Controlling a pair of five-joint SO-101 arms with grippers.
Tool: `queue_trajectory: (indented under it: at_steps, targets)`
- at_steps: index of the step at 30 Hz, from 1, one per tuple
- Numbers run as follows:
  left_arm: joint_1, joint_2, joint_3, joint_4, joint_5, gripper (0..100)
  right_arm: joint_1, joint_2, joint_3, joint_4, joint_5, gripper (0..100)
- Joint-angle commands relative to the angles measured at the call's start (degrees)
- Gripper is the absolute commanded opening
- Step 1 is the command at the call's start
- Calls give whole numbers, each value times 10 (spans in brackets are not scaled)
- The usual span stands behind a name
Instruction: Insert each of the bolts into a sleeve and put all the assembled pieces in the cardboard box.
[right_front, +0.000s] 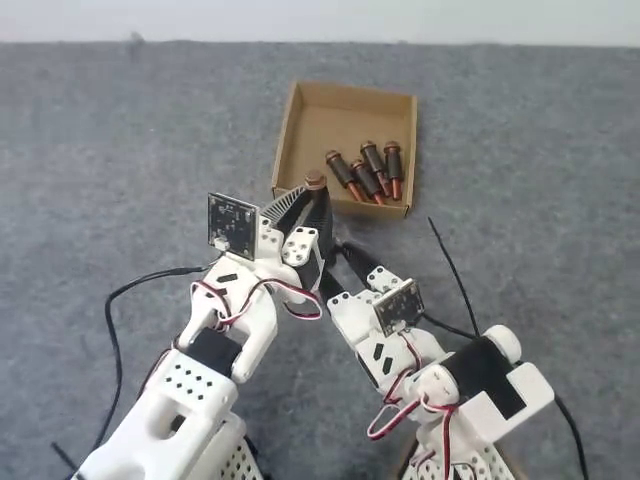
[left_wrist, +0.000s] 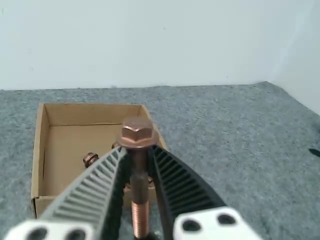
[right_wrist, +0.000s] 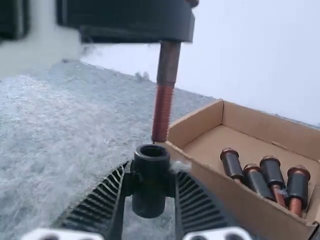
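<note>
Box (right_front: 330, 125) sits at far centre of the surface (right_front: 120, 150). Four assembled pieces (right_front: 365, 172) lie side by side in its right half, toward the near wall. Left pincer (right_front: 305, 205) is just before the box's near-left corner, with the bolt (right_front: 315, 183) clamped upright and head up. Right pincer (right_wrist: 150, 175) is nearer and to the right of it, lower, with the sleeve (right_wrist: 150, 182) clamped upright. Bolt tip is directly above the sleeve mouth; touching or apart, cannot tell.
</note>
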Motion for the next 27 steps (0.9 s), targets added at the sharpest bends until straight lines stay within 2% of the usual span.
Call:
queue_trajectory:
  at_steps: [1, 21, 27]
  targets:
    - [13, -21, 2, -18, -4, 10, 10, -8, -18, -21, 8, 6]
    - [20, -21, 8, -13, -5, 10, 17, -8, -18, -19, 10, 6]
    - [22, -22, 6, 6, -4, 10, 19, -7, -18, -18, 37, 6]
